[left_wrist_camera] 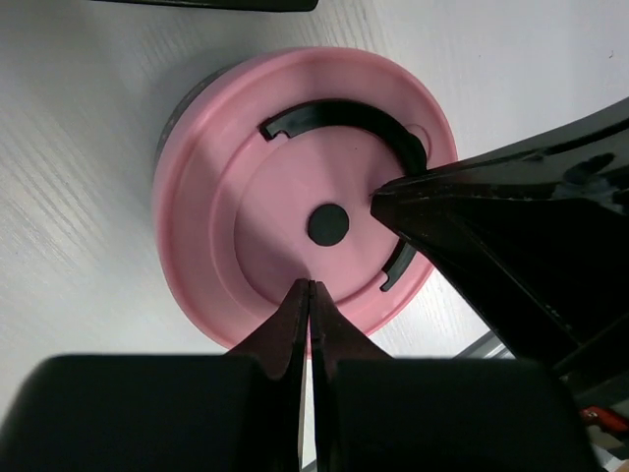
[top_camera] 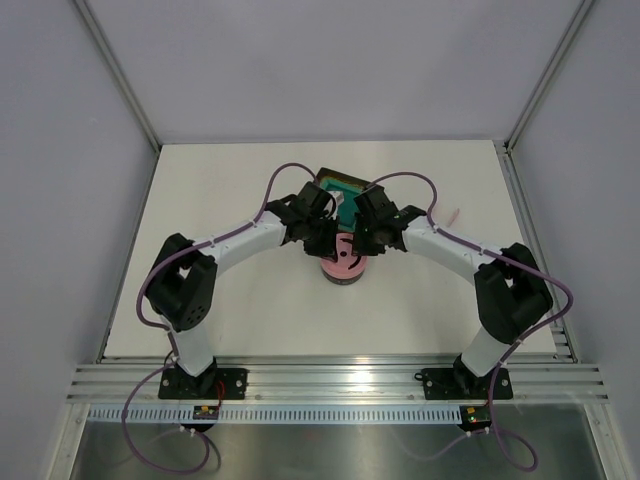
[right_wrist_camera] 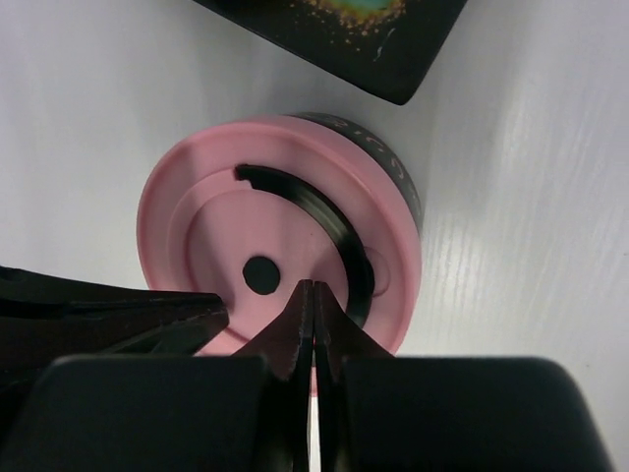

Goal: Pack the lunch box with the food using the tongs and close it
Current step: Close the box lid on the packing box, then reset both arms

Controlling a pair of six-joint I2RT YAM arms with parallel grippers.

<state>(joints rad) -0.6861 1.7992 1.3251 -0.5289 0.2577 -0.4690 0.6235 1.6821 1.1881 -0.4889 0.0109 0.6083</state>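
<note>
The left pincer (left_wrist_camera: 311, 287) is showing its two black tapered fingers pressed together into one wedge, pinching nothing. Its tip is pointing down at the near part of the round pink plastic lid (left_wrist_camera: 295, 187), apparently touching it. The right pincer (right_wrist_camera: 314, 287) is likewise squeezed shut on nothing. Its matte black point is resting at the lid's inner ring, just beside the small dark round hole in the centre (right_wrist_camera: 261, 273). In the left wrist view it is reaching in from the right to the edge of that ring.

The lid is looking smooth and satiny, with a raised outer rim, a flat recessed disc, and a dark curved strip arcing around part of that disc (left_wrist_camera: 339, 113). It is lying on the small round steel container (left_wrist_camera: 175, 113), whose curved grey wall is peeking out below the rim. Together they are sitting at mid worktop, between the two arms.

The white worktop (top_camera: 220, 190) is showing a fine grained texture. Just beyond the container, on the far side, the square dark tray with a teal centre (top_camera: 340, 182) is lying flat, its surface speckled. Beyond the right arm, a thin pale piece (top_camera: 453, 214) is lying on the worktop, too small to make out.
</note>
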